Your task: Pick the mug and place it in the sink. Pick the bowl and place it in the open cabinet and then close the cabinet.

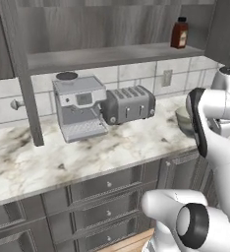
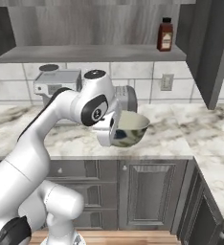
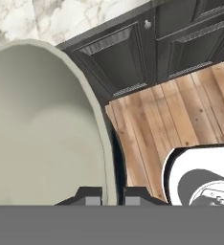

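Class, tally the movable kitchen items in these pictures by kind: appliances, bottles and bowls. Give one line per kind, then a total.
Appliances: 2, the coffee machine and the toaster
Bottles: 1, the red-brown bottle
Bowls: 1, the bowl
Total: 4

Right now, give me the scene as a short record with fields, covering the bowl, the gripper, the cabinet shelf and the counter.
bowl: held at its rim, lifted off the counter, past its front edge
gripper: shut on the bowl's rim
cabinet: open, bottle on the shelf's right end
counter: coffee machine and toaster against the wall
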Tool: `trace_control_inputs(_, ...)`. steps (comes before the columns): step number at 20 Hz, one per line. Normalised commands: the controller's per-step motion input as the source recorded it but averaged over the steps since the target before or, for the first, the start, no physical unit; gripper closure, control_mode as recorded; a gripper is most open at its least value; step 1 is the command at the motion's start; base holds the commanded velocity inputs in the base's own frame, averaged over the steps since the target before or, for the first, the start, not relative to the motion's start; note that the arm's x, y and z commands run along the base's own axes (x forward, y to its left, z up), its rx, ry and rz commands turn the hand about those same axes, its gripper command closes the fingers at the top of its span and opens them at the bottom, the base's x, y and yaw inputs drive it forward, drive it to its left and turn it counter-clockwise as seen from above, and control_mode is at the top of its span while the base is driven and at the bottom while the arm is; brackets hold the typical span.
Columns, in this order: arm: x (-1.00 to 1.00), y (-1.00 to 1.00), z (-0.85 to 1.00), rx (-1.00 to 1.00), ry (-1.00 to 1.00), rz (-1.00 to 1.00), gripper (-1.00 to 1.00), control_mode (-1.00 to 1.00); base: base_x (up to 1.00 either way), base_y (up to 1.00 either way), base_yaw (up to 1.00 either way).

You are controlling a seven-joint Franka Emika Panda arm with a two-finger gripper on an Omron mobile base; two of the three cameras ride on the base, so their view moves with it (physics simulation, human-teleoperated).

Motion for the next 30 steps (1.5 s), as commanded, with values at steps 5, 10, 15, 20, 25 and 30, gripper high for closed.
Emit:
trace_control_inputs(5, 0.00, 0.00, 0.00, 0.00, 0.00, 0.00, 1.00, 1.00, 0.05, 0.04, 0.00)
trace_control_inputs(10, 0.00, 0.00, 0.00, 0.00, 0.00, 0.00, 1.00, 1.00, 0.15, 0.26, 0.04)
trace_control_inputs(15, 0.00, 0.00, 0.00, 0.00, 0.00, 0.00, 1.00, 1.00, 0.29, -0.02, 0.20)
trace_control_inputs(20, 0.00, 0.00, 0.00, 0.00, 0.00, 0.00, 1.00, 1.00, 0.32, -0.10, 0.22)
trace_control_inputs(25, 0.00, 0.00, 0.00, 0.00, 0.00, 0.00, 1.00, 1.00, 0.40, 0.00, 0.18)
trace_control_inputs(30, 0.00, 0.00, 0.00, 0.00, 0.00, 0.00, 1.00, 1.00, 0.64, -0.16, 0.05)
